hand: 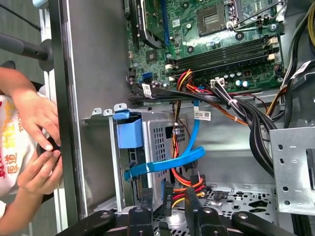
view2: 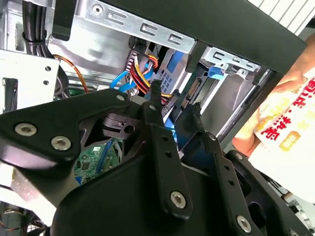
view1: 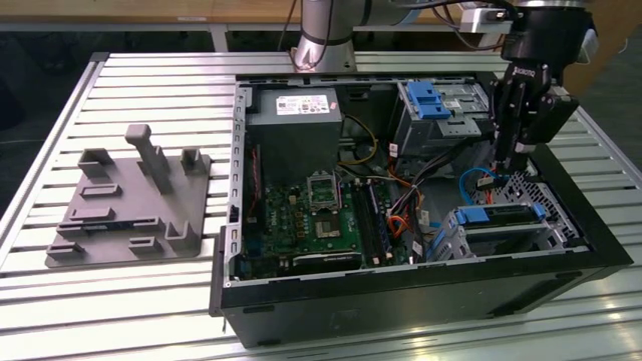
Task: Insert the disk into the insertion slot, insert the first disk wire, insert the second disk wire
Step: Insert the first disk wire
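1. Open PC case (view1: 401, 301) lies on its side on a slatted metal table (view1: 150, 83), taking up the table's half toward the exterior view's right.
2. The disk (view1: 501, 218), w/ blue carrier ends showing, sits in the insertion slot (view1: 453, 247). Slot is in the case corner toward the exterior view's lower right, against the case's right wall.
3. Gripper (view1: 507, 167) hangs from the arm and reaches down inside the case along that right wall. It is just beyond the disk's far end and near the tall cage w/ blue latch (view1: 431, 105) in the far-right corner.
4. Hand state: in both wrist views the gripper (view2: 175, 96) (hand: 170, 194) has its two fingers (view2: 155, 98) parted by a modest gap, w/ nothing clamped.
5. In the first wrist view a black plug (hand: 167, 199) on red/yellow/orange wires (hand: 184, 179) lines up betw. the fingers w/ space either side. Can't tell if it's seated in the disk.
6. Blue flat cable (hand: 167, 164) loops across next to the slot's wall. In the exterior view it arcs just below the fingertips (view1: 471, 180).
7. Motherboard (view1: 311, 218) fills the case's mid-left area, w/ the PSU (view1: 296, 120) at the far-left corner.
8. Grey moulded fixture (view1: 131, 203) sits near the table's edge at the exterior view's left, close beside the case.
9. A person's hands (hand: 37, 118) are outside the case wall, holding a small black object (view2: 290, 118).
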{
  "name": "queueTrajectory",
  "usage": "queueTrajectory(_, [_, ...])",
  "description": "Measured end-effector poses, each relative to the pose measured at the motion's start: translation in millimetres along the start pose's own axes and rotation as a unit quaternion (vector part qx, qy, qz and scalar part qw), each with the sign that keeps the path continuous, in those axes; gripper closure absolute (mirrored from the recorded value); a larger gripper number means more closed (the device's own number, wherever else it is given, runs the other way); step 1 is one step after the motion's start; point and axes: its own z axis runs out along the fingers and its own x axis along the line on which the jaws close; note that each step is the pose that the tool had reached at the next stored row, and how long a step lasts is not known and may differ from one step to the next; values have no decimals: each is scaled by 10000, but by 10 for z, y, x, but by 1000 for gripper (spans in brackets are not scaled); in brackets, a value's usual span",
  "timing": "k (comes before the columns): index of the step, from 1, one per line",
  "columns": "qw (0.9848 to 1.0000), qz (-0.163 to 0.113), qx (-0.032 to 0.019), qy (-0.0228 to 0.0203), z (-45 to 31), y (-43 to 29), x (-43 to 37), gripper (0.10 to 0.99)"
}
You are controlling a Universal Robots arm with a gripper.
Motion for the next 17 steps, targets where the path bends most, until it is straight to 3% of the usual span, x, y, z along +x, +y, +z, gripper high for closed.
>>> queueTrajectory(9, [10000, 1, 1, 10, 20, 2, -11, 694])
queueTrajectory(11, [10000, 1, 1, 12, 24, 3, -13, 706])
queueTrajectory(12, [10000, 1, 1, 14, 25, 4, -15, 780])
queueTrajectory(17, [10000, 0, 1, 34, 30, 6, -23, 780])
